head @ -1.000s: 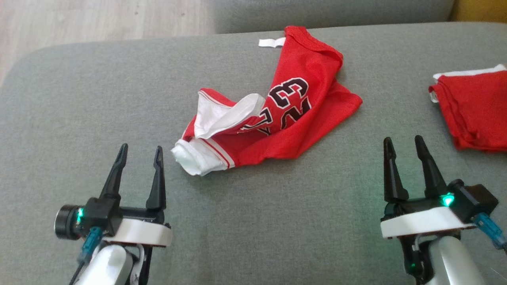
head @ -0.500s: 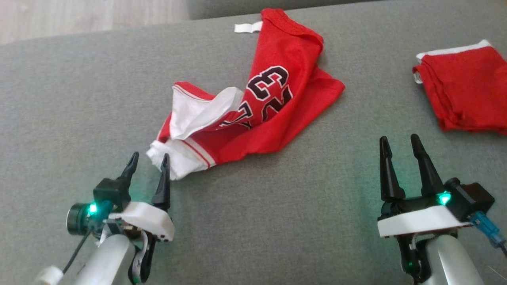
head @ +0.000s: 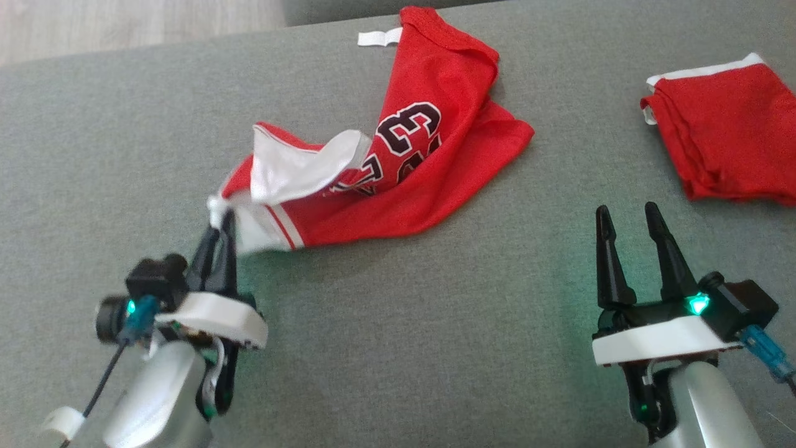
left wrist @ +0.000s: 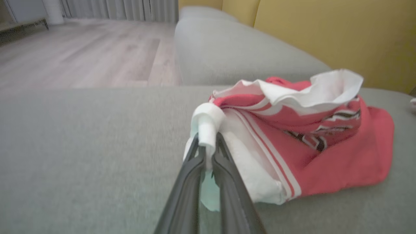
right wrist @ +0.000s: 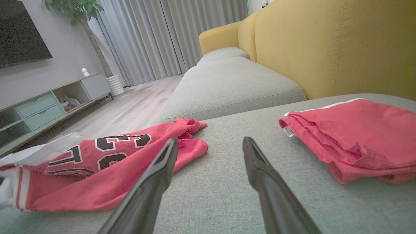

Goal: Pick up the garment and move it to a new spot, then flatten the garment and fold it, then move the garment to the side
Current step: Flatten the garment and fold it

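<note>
A grey fabric sofa seat [head: 435, 323] is the work surface, with a yellow backrest [right wrist: 325, 48] behind it and a pale wooden floor [head: 124, 25] beyond its far edge.

The garment [head: 435, 186], a red jersey with white trim and black numerals outlined in white, lies crumpled near the middle of the seat, stretching from the far edge down toward the robot's left. Its white-trimmed near-left corner is pinched by the left gripper [left wrist: 208, 148], whose two dark fingers are pressed together on a bunch of white cloth that pokes out past their tips. A white flap is turned over the red cloth just beside that corner, and a small white label [head: 379, 37] shows at the jersey's far end. The rest of the jersey rests on the cushion.

The right gripper [head: 625, 211] hovers over the seat at the robot's right, well apart from the jersey, its fingers spread with nothing between them. Beyond it, further right, lies a folded red cloth [head: 727, 143] with a white edge.

In the right wrist view, grey curtains [right wrist: 169, 35] hang at the back of the room and a low cabinet [right wrist: 42, 104] with pale green drawers stands along the wall.
</note>
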